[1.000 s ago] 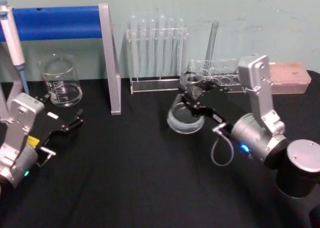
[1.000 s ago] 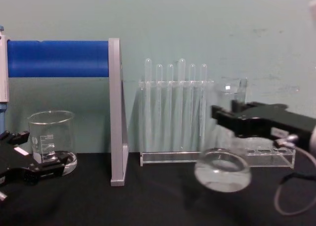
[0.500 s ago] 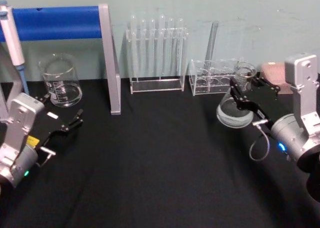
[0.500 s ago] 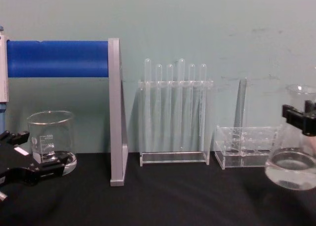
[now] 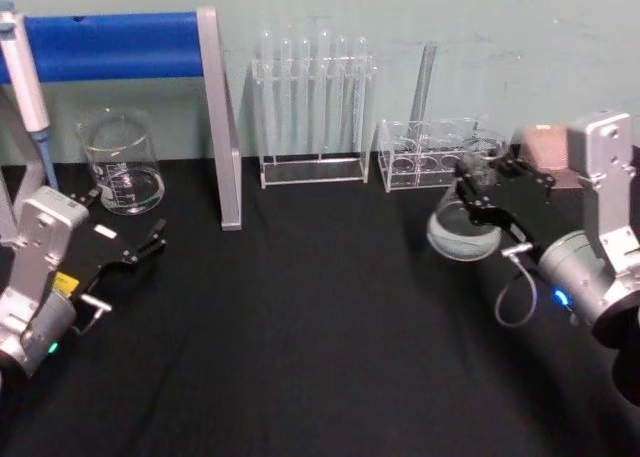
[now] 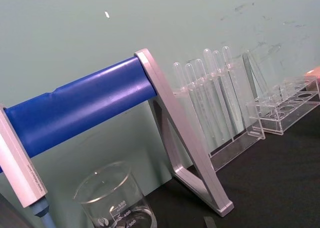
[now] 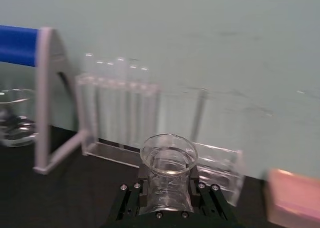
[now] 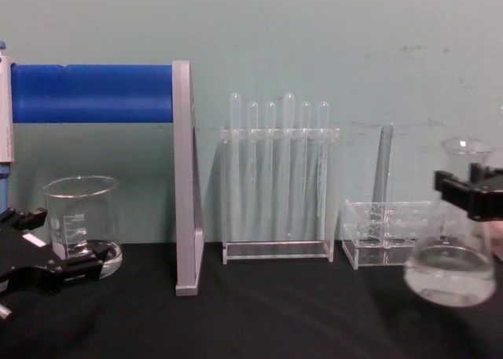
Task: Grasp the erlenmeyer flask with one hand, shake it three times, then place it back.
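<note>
**Flask gripped and lifted, not yet set back down**

The right gripper (image 5: 484, 190) has its fingers clamped on the neck of the flask (image 5: 462, 233). The flask hangs above the table (image 5: 300, 327) on the right side, just in front of the low clear rack (image 5: 425, 162). The grasp is made. Judging by the raised flask, the shaking is in hand, though the number of shakes cannot be told, and putting it back is left. The right arm reaches in from the right and holds the flask roughly upright. The left gripper (image 5: 125, 245) sits parked at the left near the beaker (image 5: 122, 167), fingers spread.
</note>
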{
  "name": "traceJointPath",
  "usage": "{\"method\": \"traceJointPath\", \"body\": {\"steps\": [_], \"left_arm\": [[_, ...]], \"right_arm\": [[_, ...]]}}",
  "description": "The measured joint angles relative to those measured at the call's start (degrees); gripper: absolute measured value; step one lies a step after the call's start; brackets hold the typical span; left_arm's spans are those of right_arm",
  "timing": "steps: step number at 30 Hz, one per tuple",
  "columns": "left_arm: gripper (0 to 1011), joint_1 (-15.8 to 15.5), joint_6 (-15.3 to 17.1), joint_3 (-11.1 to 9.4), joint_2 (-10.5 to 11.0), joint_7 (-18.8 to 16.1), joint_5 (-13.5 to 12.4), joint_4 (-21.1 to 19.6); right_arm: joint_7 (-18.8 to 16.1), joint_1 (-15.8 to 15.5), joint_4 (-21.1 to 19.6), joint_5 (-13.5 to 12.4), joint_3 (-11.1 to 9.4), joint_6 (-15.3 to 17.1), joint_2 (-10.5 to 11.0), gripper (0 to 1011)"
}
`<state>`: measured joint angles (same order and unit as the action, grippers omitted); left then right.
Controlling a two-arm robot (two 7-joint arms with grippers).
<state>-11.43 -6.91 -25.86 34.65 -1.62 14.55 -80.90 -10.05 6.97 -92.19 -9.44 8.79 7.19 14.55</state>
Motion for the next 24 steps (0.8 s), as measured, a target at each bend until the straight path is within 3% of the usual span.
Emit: {"method": "traceJointPath", "body": {"steps": [6,15,24], "left_arm": [[1001,0.00,0.00,0.00,0.00,0.00,0.00,0.00],[1001,0.00,0.00,0.00,0.00,0.00,0.00,0.00],[1001,-0.01,0.00,0.00,0.00,0.00,0.00,0.00]], "right_arm": [[-4.18,1.46,1.22,-0.32,2.56,-0.79,0.00,456],[-11.60,4.12,2.83,-2.41,8.48,-2.20,0.82,457],[-15.33,6.38,4.12,-4.14,12.60,-2.78,1.05,456]]}}
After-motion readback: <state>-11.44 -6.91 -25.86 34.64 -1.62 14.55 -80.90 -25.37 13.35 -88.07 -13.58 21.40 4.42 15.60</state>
